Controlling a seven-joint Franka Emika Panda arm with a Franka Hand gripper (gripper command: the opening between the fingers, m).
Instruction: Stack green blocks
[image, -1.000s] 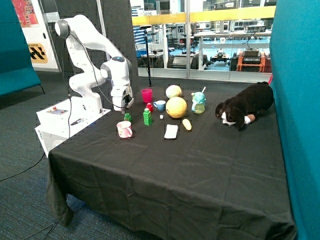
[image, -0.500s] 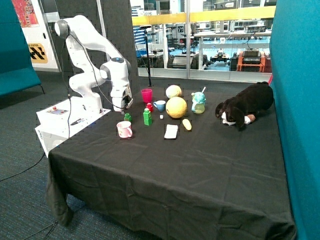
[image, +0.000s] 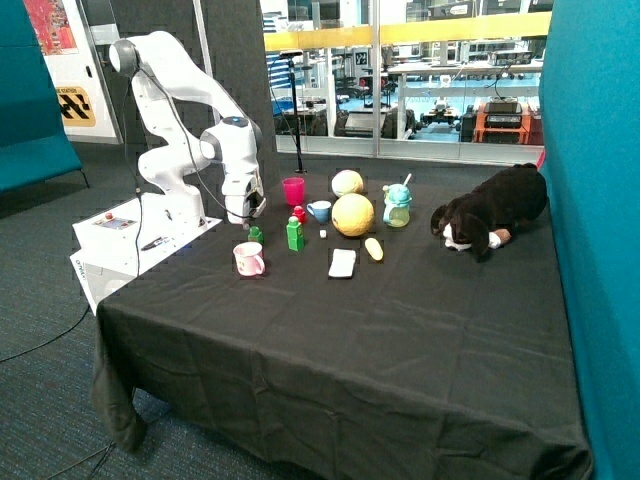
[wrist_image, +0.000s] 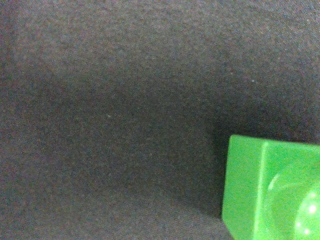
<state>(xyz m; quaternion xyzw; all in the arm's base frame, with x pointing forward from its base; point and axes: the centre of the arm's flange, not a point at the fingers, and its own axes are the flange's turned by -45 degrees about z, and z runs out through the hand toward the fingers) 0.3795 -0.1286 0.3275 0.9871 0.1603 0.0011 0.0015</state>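
One green block (wrist_image: 270, 190) upright, stud up, under tool (image: 250, 214).

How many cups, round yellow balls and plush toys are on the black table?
Cups: 3 (magenta plastic tumbler, blue-and-white cup, pink-and-white mug)
Round yellow balls: 2
Brown plush dog: 1
Total: 6
Gripper hangs near lone green brick.

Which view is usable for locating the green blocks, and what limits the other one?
Outside view: evenly lit, single green block and two-block stack both sharp enough. Wrist view: one green block cropped at the edge, soft focus, dark shadow beside it on the black cloth.
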